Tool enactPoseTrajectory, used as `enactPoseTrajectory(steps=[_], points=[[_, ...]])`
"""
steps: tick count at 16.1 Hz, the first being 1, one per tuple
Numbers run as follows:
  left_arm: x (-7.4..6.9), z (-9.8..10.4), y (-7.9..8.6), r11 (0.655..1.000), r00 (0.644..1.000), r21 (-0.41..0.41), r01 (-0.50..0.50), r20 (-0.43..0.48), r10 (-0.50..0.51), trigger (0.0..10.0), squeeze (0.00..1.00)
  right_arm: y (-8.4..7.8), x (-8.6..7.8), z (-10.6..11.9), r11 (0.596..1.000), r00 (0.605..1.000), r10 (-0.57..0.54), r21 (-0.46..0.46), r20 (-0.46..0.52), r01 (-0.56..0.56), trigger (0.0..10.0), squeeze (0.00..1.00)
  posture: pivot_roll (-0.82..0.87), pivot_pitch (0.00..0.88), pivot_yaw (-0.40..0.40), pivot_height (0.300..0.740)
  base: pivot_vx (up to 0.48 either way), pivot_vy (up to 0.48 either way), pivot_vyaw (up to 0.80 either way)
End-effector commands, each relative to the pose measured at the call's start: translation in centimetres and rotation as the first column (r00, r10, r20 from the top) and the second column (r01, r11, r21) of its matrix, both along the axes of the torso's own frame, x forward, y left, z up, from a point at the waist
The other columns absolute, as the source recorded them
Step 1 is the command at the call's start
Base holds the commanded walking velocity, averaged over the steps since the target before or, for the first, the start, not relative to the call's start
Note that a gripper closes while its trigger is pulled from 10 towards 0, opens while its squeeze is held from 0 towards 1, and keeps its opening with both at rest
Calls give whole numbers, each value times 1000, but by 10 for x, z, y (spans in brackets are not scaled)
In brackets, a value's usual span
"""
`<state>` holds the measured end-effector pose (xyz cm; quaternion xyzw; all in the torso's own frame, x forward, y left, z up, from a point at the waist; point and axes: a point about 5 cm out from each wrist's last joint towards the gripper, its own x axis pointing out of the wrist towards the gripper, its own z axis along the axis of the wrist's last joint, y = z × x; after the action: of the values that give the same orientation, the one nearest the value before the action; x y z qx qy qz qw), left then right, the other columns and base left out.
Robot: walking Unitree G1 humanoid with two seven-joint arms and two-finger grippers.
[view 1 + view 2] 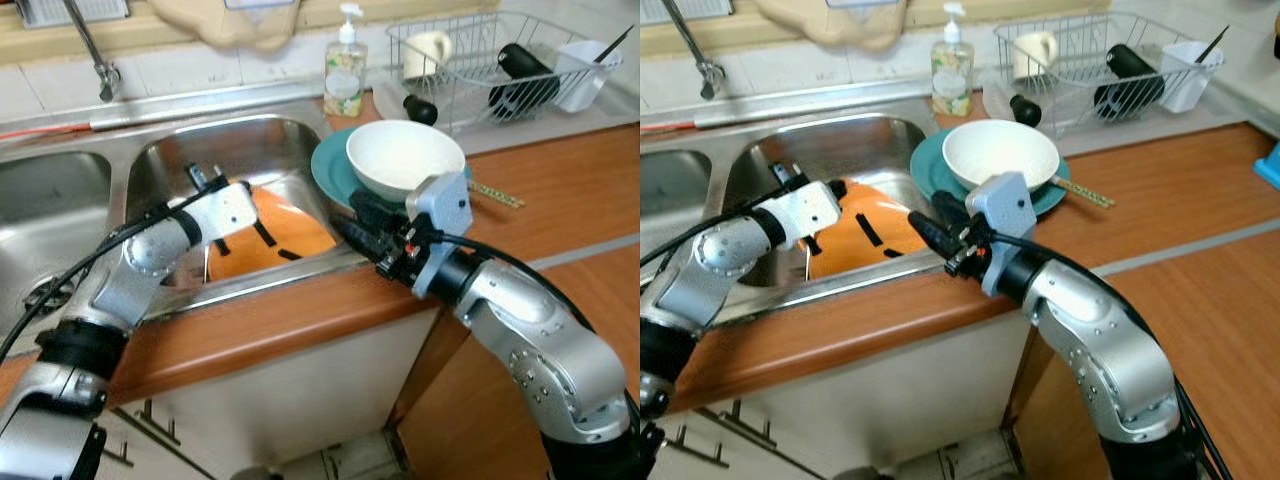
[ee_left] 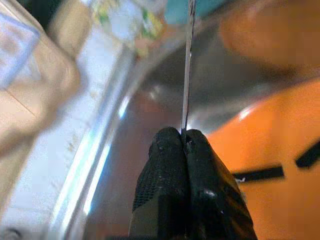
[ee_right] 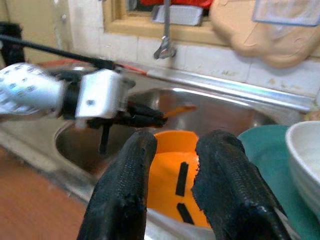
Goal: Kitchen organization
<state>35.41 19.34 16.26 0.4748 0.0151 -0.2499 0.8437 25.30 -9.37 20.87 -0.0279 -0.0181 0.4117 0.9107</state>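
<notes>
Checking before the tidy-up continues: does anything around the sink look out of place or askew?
Yes. A white bowl on a teal plate sits at the counter's edge, the plate overhanging the steel sink. An orange plate with black marks lies tilted in the basin.

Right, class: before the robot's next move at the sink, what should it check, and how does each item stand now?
1. Left end effector is shut on the thin utensil: ok.
2. What kind of utensil it is: cannot tell.
3. Right end effector is open and holds nothing: ok.
4. White bowl sits upright on the teal plate: ok.
5. Orange dish is out of the sink: not ok, it lies in the basin.
</notes>
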Motion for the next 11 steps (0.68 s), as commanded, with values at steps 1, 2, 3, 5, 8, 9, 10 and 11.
enactPoseTrajectory(steps=[1,2,3,5,8,9,10,11], points=[[5,-5,11,997,996,46,-60,-70,63,4314,0,2,-2,-6,999,1000,18,-35,-20,-19,10000,0,-63,0,56,740,0,0,0],[8,-12,17,994,985,59,-94,-139,102,10000,0,3,-3,-8,998,999,26,-49,-25,-28,10000,0,-63,0,55,740,0,0,0],[11,-17,20,990,976,72,-122,-173,133,10000,0,4,-3,-9,998,999,32,-59,-28,-34,10000,0,-63,0,55,740,0,0,0],[11,-27,23,986,954,105,-127,-259,150,10000,0,5,-4,-11,996,999,44,-76,-31,-46,10000,0,-66,0,54,740,0,0,0],[10,-44,23,984,904,114,-140,-391,174,10000,0,5,-5,-14,994,998,52,-97,-37,-55,10000,0,-67,0,56,740,0,0,0],[10,-47,23,983,893,115,-142,-414,178,10000,0,5,-5,-15,993,998,54,-101,-38,-58,10000,0,-69,0,59,740,0,0,0],[10,-48,23,983,887,114,-142,-426,178,10000,0,5,-5,-15,993,998,55,-103,-39,-59,10000,0,-69,0,59,740,0,0,0],[10,-50,20,985,875,102,-140,-453,171,10000,1000,6,-6,-17,992,997,62,-111,-46,-66,10000,0,-69,0,59,740,0,0,0]])
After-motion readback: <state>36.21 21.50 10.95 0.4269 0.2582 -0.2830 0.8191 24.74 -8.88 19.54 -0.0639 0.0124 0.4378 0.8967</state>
